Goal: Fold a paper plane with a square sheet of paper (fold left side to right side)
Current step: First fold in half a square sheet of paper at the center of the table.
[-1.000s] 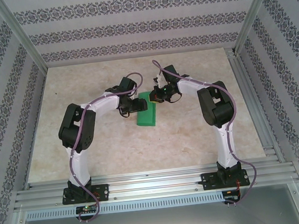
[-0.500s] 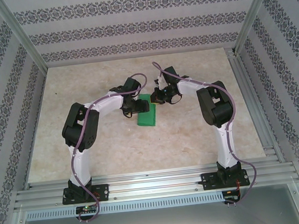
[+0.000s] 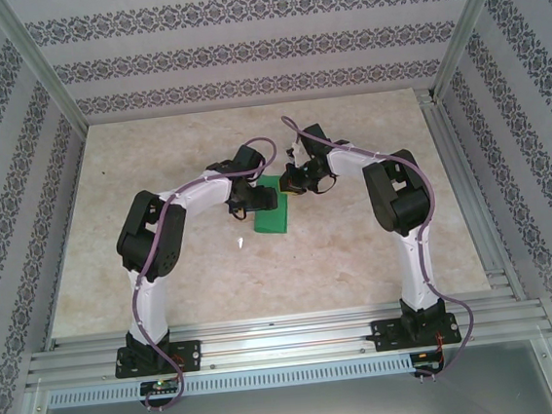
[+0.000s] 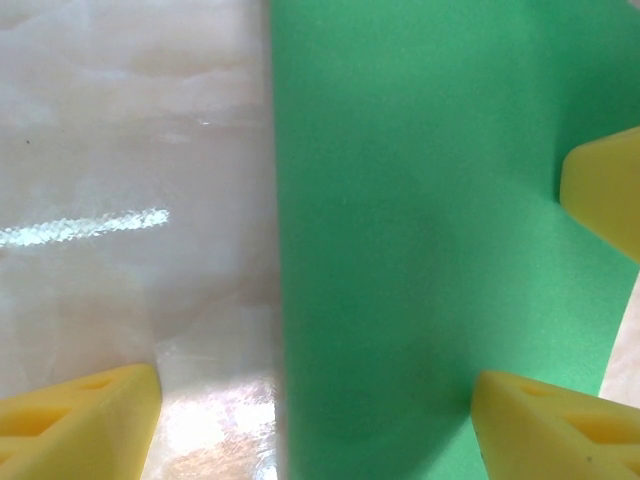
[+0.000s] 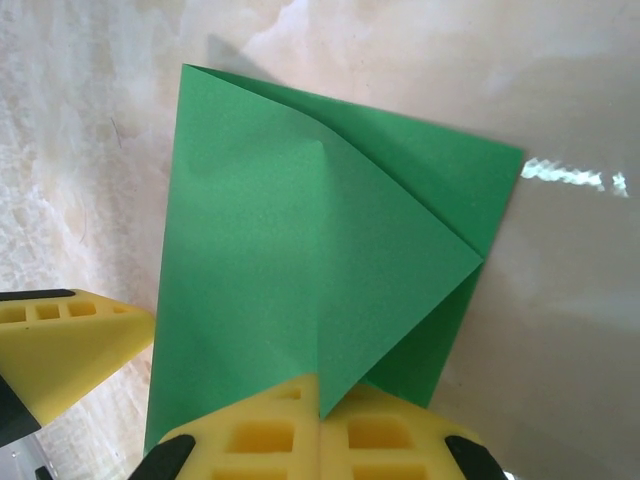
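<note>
Green paper (image 3: 273,219) lies lengthwise near-to-far; left hand (image 4: 315,405) wide, right hand (image 5: 320,432) closed.

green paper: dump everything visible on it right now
The green paper is thin, matte and plain, lying mid-table on the marble-look table. It is folded: one diagonal flap overlaps the layer below, with sharp creases. The shut right claw meets the flap's tip; pinched or pressed, unclear. The open left claw straddles one edge.
</note>
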`<state>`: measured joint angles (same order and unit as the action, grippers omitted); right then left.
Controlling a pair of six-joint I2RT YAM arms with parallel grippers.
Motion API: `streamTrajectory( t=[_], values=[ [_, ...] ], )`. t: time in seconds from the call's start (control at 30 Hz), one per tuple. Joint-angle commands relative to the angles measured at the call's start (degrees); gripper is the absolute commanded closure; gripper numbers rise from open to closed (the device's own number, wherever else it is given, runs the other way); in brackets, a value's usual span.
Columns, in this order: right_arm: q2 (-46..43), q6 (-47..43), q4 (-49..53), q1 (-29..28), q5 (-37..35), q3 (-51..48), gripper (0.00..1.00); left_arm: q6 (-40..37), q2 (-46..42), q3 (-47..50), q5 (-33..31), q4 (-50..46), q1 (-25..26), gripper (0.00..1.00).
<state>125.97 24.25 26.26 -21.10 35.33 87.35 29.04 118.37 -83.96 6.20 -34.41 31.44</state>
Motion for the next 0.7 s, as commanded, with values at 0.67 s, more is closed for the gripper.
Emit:
streamTrajectory(
  t=[0.67],
  values=[
    [2.24, -2.19, 2.46, 0.29, -2.28, 1.02, 0.94, -1.62, 3.76, -2.45, -2.76, -5.4, 2.79, 0.18]
  ],
)
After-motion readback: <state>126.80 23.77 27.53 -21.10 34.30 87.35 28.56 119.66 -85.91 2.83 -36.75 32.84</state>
